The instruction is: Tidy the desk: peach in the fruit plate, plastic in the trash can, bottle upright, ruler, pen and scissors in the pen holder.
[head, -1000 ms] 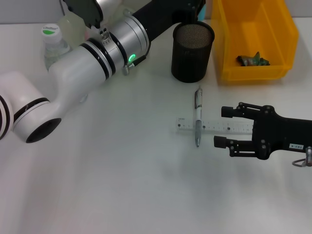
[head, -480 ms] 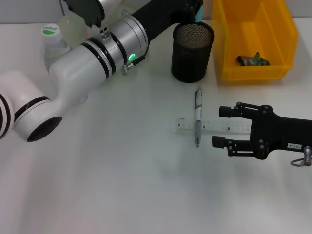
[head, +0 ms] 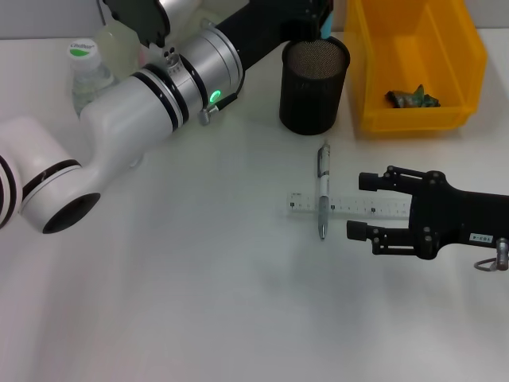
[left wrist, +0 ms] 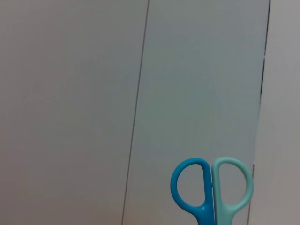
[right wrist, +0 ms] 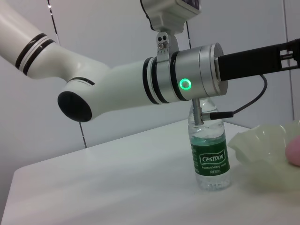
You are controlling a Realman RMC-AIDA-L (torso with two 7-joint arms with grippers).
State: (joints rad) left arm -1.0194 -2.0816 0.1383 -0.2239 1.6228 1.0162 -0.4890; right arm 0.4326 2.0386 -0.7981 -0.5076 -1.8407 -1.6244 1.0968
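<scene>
My left arm reaches across the desk (head: 199,302), with my left gripper (head: 316,17) above the black mesh pen holder (head: 313,86). It holds the scissors (left wrist: 212,190), whose blue and teal loops show in the left wrist view; its fingers are hidden. My right gripper (head: 362,207) is open, low over the right end of the clear ruler (head: 350,206). The pen (head: 323,189) lies across the ruler. The bottle (head: 86,70) stands upright; it also shows in the right wrist view (right wrist: 210,157), next to the fruit plate (right wrist: 262,157) with the peach (right wrist: 295,150) in it.
The yellow trash can (head: 413,119) stands at the back right next to the pen holder, with a crumpled plastic wrapper (head: 412,99) inside. My left arm's white and silver links (head: 151,103) span the back left of the desk above the fruit plate (head: 119,46).
Almost nothing: my right gripper has shifted very slightly by the ruler's end. The left arm has held still.
</scene>
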